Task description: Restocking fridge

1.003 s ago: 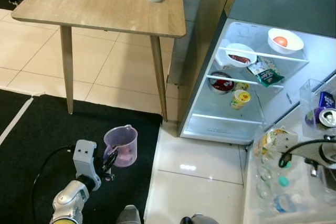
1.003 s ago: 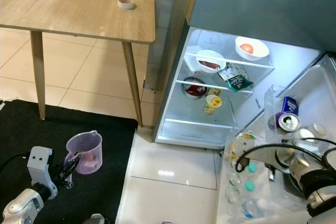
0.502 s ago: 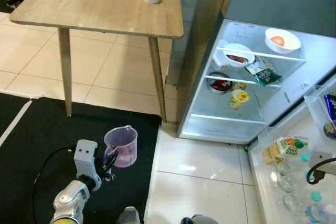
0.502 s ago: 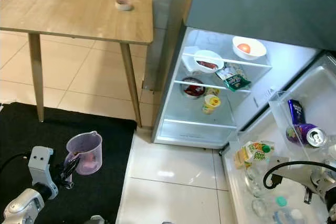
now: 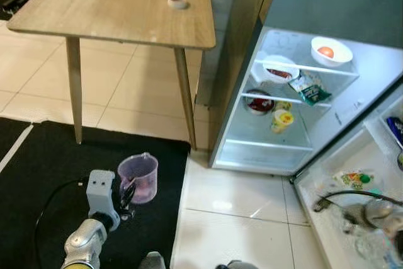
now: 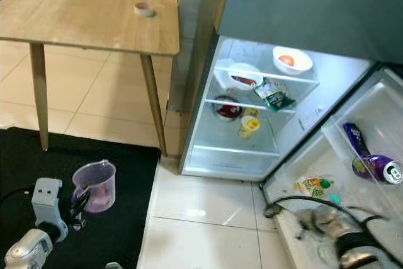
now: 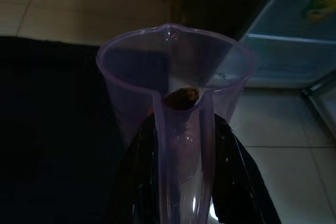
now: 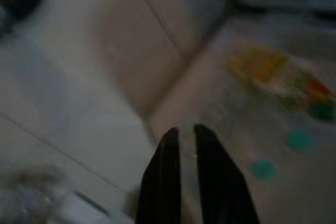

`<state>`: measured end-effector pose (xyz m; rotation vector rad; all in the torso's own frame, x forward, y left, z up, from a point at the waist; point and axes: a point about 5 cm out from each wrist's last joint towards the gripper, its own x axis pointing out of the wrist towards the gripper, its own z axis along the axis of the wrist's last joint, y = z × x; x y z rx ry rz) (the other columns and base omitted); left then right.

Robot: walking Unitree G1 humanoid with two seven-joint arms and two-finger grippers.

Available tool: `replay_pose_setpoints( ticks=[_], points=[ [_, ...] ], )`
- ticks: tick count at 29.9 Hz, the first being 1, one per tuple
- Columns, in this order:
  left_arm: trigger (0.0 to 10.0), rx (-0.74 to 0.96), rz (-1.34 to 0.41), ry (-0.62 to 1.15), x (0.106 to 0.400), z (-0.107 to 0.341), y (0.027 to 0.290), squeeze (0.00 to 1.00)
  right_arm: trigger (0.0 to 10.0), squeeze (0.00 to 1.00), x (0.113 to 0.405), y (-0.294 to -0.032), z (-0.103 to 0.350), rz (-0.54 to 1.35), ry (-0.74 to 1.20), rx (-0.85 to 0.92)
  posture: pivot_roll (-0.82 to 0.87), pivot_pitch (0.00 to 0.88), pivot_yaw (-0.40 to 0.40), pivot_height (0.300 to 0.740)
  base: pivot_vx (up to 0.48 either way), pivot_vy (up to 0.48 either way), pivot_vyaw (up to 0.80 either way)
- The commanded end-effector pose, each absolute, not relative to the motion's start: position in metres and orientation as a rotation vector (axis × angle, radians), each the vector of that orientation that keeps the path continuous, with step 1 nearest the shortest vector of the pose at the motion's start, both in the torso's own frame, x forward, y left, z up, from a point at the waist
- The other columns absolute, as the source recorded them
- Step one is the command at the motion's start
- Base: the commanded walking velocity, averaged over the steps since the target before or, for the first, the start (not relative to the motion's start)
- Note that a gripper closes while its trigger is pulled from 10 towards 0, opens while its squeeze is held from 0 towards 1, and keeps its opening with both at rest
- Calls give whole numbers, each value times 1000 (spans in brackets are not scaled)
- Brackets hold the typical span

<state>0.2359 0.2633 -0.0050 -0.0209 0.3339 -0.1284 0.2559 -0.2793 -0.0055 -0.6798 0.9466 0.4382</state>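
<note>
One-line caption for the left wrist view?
Left end effector grips the handle of a purple plastic jug above a black rug, open fridge ahead.

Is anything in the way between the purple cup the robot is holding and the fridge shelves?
Nothing visible blocks it. The left hand holds the purple cup by its handle over the black mat. Between it and the open fridge lies only bare white floor, and the door is swung wide.

Table (image 5: 113,4) left of fridge (image 5: 296,118); jug (image 5: 138,177) before table.
</note>
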Motion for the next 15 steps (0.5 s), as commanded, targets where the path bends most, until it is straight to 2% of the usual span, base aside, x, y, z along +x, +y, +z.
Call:
replay_pose_setpoints(
  ticks=[1, 3, 4, 7, 8, 11, 15],
  points=[
    [10000, -24, -102, 390, 230, -15, 260, 0, 10000, 0, 242, -278, -19, 347, 946, -551, 66, 85, -111, 740, 0, 0, 0],
    [10000, -20, -66, 419, 226, -19, 260, 0, 10000, 0, 236, -266, -29, 278, 928, -390, 72, 78, -111, 740, 0, 0, 0],
    [10000, -20, -66, 419, 226, -19, 260, 0, 10000, 0, 236, -266, -29, 278, 928, -390, 72, 78, -111, 740, 0, 0, 0],
    [10000, -24, 19, 454, 221, -26, 262, 0, 10000, 0, 223, -255, -44, 91, 901, -93, 78, 72, -112, 740, 0, 0, 0],
    [10000, -24, 19, 454, 221, -26, 262, 0, 10000, 0, 223, -255, -44, 91, 901, -93, 78, 72, -112, 740, 0, 0, 0],
    [10000, 17, 68, 495, 217, -31, 263, 0, 10000, 0, 215, -246, -53, -71, 848, 187, 89, 61, -110, 740, 0, 0, 0],
    [10000, 76, 99, 552, 211, -37, 263, 0, 10000, 0, 206, -241, -60, -131, 874, 238, 99, 53, -104, 740, 0, 0, 0]
  ],
)
